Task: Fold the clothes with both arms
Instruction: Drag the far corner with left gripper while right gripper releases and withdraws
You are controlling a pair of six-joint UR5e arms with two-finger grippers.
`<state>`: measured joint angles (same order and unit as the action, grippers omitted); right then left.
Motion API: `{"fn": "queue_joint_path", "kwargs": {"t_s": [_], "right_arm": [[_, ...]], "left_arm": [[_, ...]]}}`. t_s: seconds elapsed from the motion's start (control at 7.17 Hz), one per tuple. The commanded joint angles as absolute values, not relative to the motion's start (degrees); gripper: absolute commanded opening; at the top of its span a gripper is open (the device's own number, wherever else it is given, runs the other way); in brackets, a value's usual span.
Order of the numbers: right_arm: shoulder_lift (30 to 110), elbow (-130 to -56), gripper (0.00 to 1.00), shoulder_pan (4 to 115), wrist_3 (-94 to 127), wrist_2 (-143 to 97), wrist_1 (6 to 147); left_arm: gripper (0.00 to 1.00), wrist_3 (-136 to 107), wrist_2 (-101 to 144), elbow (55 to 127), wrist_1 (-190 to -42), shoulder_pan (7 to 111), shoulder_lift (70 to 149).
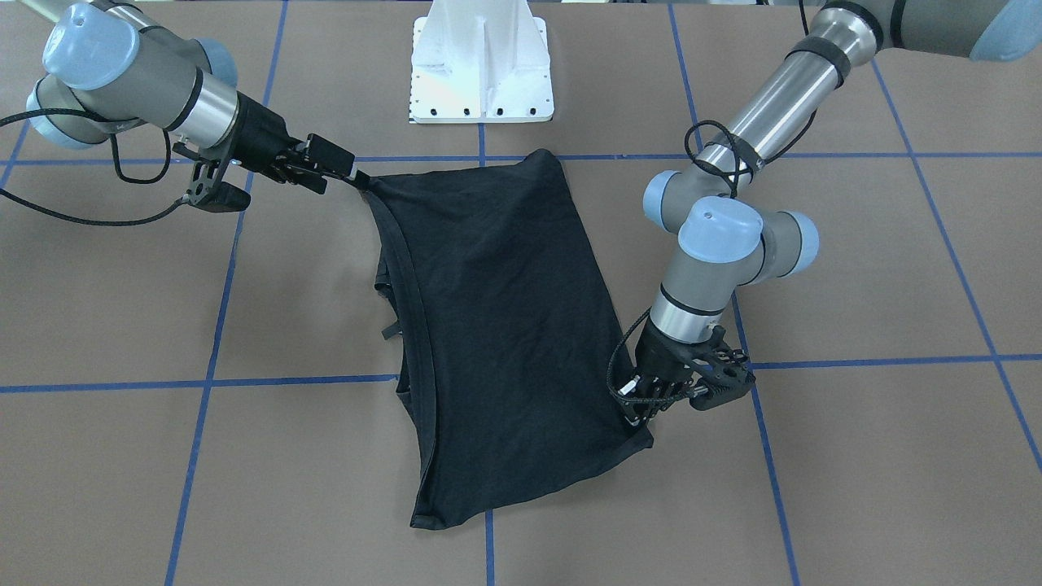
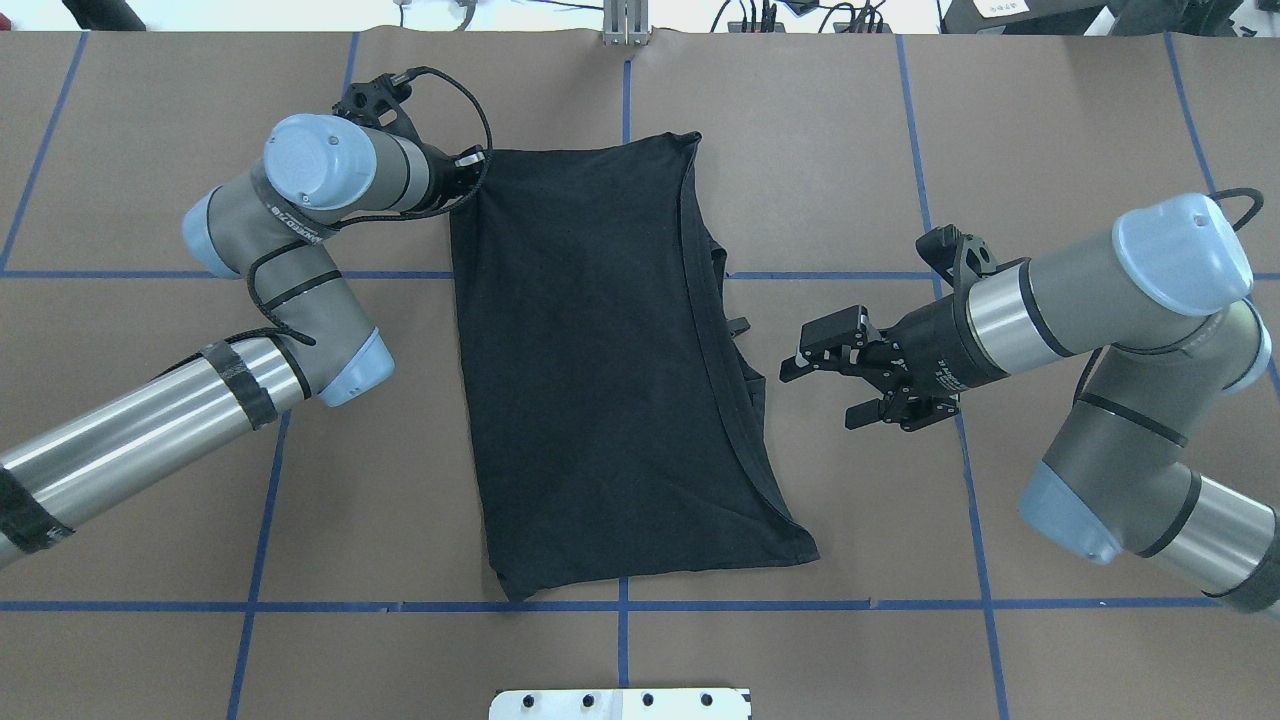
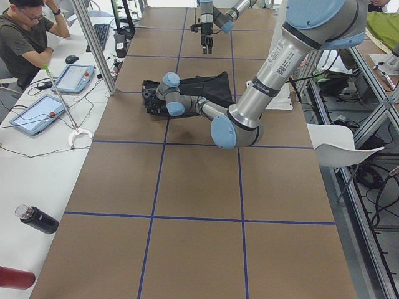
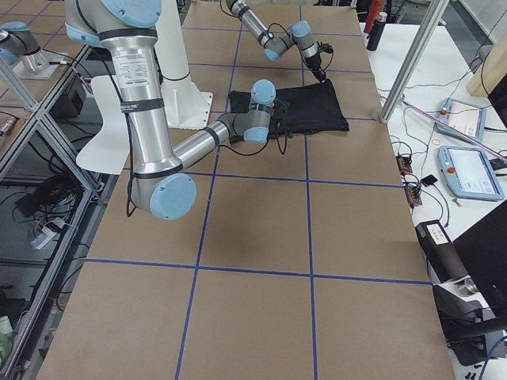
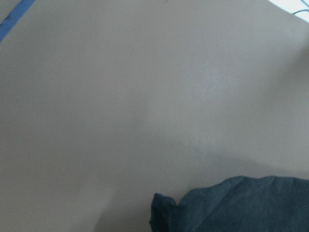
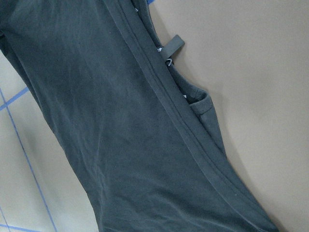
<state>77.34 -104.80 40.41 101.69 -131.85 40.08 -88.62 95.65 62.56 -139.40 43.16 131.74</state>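
Lying on the counter (image 2: 1050,100), the black T-shirt (image 2: 600,350) has one corner clenched in the jaws of the left arm (image 2: 330,180); the jaws of the right arm (image 2: 1050,310) hang released beside its edge.

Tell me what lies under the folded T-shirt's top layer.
The T-shirt's lower layer peeks out on the side facing the right gripper, with a small tab and white specks. Everything else beneath is covered.

The brown bench (image 2: 150,450) is gridded with blue tape lines (image 2: 800,605). A black T-shirt (image 2: 600,380) lies folded near its middle, plain side up. A white base (image 1: 480,73) stands near one end.
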Motion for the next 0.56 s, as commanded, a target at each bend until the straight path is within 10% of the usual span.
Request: {"fn": "queue_joint_path", "kwargs": {"t_s": [0.0,0.14,0.28,0.42], "right_arm": [[77.3,-104.8,1.00,40.8,101.7,-131.8,40.2],[77.3,-104.8,1.00,40.9,101.5,-131.8,40.2],[77.2,-105.1,1.00,41.4,101.3,-131.6,40.2],[77.2,-104.9,1.00,41.7,101.1,-130.8,40.3]], "left_arm": [[0.00,-87.3,94.0,59.5,-142.8,43.5,133.5],[0.00,-87.3,94.0,59.5,-142.9,44.0,133.5],[0.83,-87.2,94.0,59.7,-143.2,45.1,133.6],[1.00,-84.2,94.1,60.4,-143.3,45.9,133.6]]}}
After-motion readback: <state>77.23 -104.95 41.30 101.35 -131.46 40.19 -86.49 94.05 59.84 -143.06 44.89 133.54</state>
